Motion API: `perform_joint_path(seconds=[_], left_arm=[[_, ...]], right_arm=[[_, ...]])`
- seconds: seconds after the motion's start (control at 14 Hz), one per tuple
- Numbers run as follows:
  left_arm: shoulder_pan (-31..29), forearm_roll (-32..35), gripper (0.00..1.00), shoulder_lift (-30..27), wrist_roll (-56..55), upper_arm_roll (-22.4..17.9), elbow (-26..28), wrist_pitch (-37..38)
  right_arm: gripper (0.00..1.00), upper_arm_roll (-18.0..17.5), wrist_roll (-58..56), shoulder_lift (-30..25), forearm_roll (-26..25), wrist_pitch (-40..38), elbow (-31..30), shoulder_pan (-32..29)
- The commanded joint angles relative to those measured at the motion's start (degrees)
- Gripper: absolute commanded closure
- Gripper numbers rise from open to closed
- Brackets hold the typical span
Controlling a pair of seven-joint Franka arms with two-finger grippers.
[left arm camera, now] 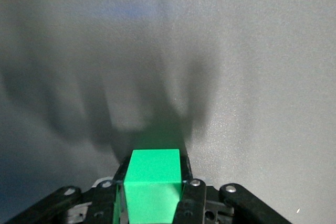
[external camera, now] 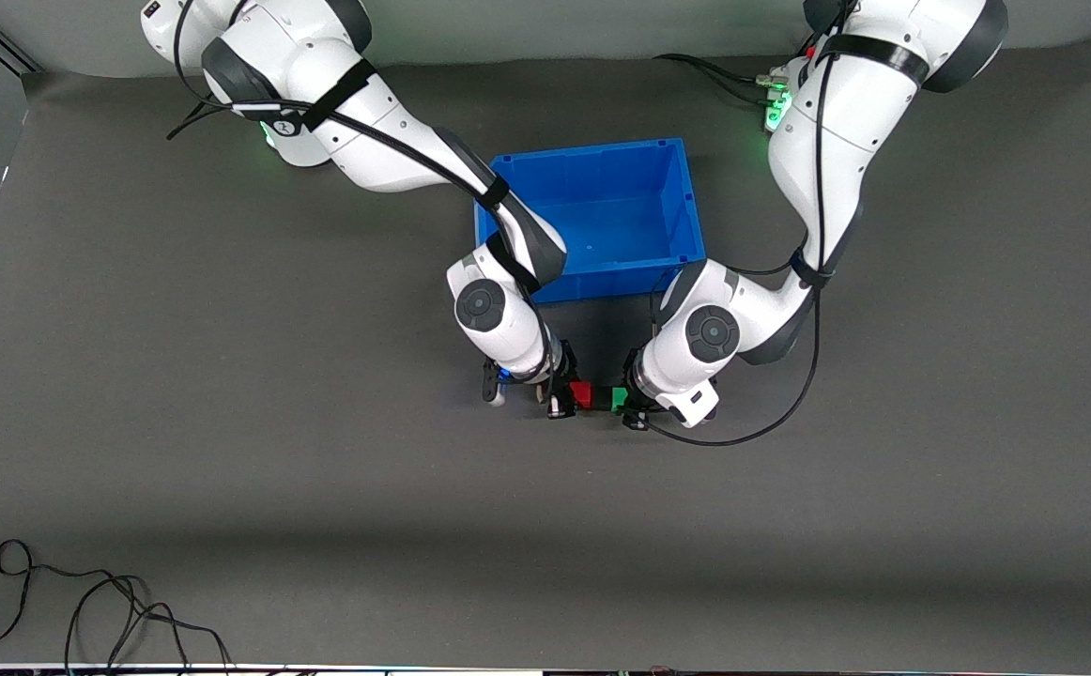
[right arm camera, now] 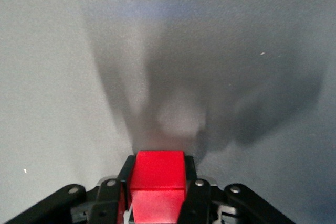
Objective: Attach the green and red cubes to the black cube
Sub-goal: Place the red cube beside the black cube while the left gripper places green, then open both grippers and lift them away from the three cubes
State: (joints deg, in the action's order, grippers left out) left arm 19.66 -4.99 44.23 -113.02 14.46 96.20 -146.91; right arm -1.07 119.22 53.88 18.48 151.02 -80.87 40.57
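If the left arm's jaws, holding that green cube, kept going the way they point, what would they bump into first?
Probably the table top, just below the jaws. The left gripper points down toward it, though depth is unclear.
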Motion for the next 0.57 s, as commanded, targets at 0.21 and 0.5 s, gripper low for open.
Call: perform_joint_path(seconds=[0.21,0.5], left_arm=[[1.69,0.16,1.00,2.00,-1.41,-1.46,-1.45,-0.74],[1.52,0.25,1.00,2.00,-1.24,-1.46,-1.45,-0.65]], right_arm=[[0.00,0.72,1.81,1.93,-0.90,0.59,3.08,0.39],[0.00,2.82,1.02,-0.43,-0.99,-0.11,3.35,0.12]])
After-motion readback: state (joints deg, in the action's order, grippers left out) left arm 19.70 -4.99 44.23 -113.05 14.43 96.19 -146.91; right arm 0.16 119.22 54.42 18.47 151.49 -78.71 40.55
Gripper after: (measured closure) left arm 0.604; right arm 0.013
